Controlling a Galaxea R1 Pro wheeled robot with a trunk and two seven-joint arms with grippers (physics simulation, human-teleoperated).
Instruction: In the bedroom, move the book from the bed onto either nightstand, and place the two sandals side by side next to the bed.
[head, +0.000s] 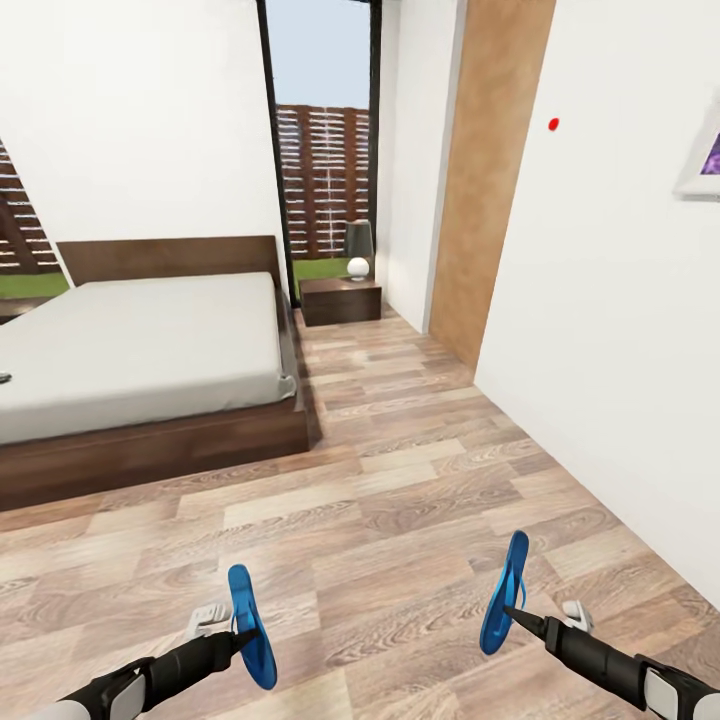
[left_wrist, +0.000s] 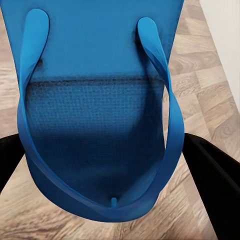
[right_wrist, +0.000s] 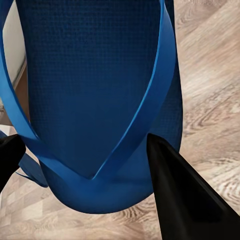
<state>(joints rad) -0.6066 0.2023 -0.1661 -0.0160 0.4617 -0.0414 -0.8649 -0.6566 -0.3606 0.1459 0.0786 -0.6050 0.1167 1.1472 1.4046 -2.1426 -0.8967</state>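
Head cam sits up high, tilted down and forward over the plank floor (head: 400, 480), with the bed (head: 140, 350) off at about 10 o'clock and the nightstand (head: 340, 300) near 12. Each wrist cam is jammed right up against its blue sandal, left sandal (left_wrist: 100, 125) and right sandal (right_wrist: 95, 100), looking along the fingers. All three share those sandals and the floor.

Bed (head: 140, 340) cut by left edge; dark item (head: 4, 378) (unidentifiable) there.
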